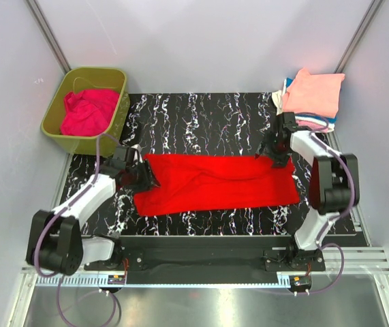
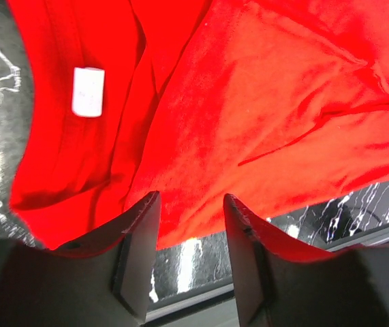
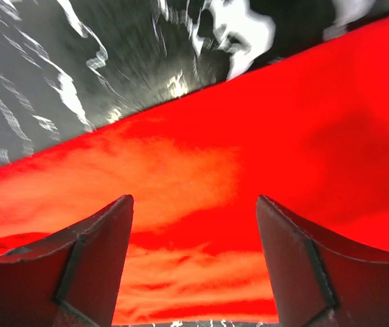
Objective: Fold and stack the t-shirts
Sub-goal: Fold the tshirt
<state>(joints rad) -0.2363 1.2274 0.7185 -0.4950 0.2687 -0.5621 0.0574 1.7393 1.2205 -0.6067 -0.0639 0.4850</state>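
- The desk (image 1: 201, 112) has a black surface veined with white, and plain pale walls (image 1: 201, 41) enclose it.
- The red t-shirt (image 1: 214, 184) lies spread across the near middle of the desk.
- Its white neck label (image 2: 88, 91) shows no readable writing.
- The left tool (image 2: 191, 201) and right tool (image 3: 194, 201) stand open over the shirt's ends, gripping nothing.
- A magenta t-shirt (image 1: 88, 110) fills the olive tub (image 1: 54, 129) at far left; folded t-shirts (image 1: 313, 95) are stacked at far right.

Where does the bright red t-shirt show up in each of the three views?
Top external: red t-shirt spread wide across the centre.
Left wrist: t-shirt fills most of the frame, white label upper left.
Right wrist: t-shirt fills the lower frame.
Shared landmark: black marbled table.
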